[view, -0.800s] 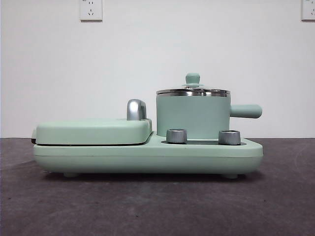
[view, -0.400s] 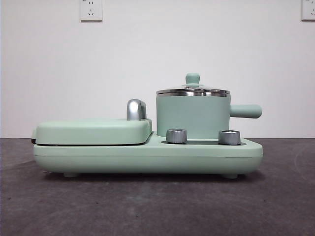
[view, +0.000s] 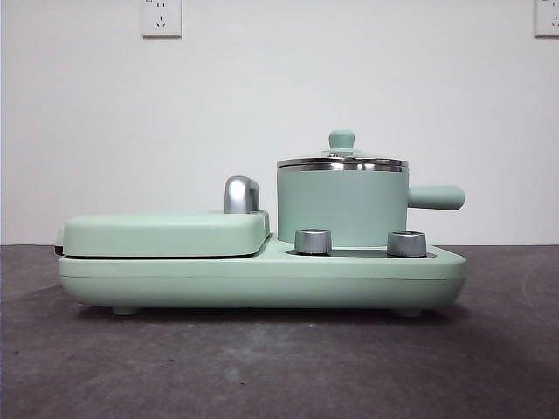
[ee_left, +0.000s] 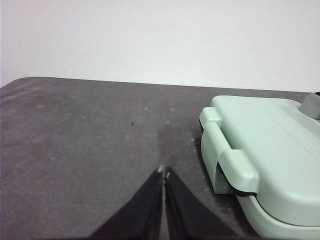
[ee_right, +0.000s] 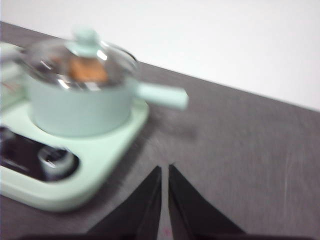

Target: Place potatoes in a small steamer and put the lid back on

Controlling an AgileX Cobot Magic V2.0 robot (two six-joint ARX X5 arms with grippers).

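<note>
The pot (view: 342, 208) sits on the right side of the green cooker base (view: 262, 279) with the lid (view: 342, 161) on, and the orange-brown potato (ee_right: 86, 70) shows through the glass inside. Left gripper (ee_left: 164, 172) and right gripper (ee_right: 165, 168) both hang over bare table (ee_left: 85, 145), jaws pinched together, holding nothing.

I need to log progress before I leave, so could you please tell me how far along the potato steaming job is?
It looks finished. The lid sits flat on the green pot, and the right wrist view shows something orange-brown, likely the potato, through the lid, though that picture is blurred. Nothing is in hand: the left gripper and right gripper are shut, empty, over the table away from the pot. Nothing seems left.
</note>
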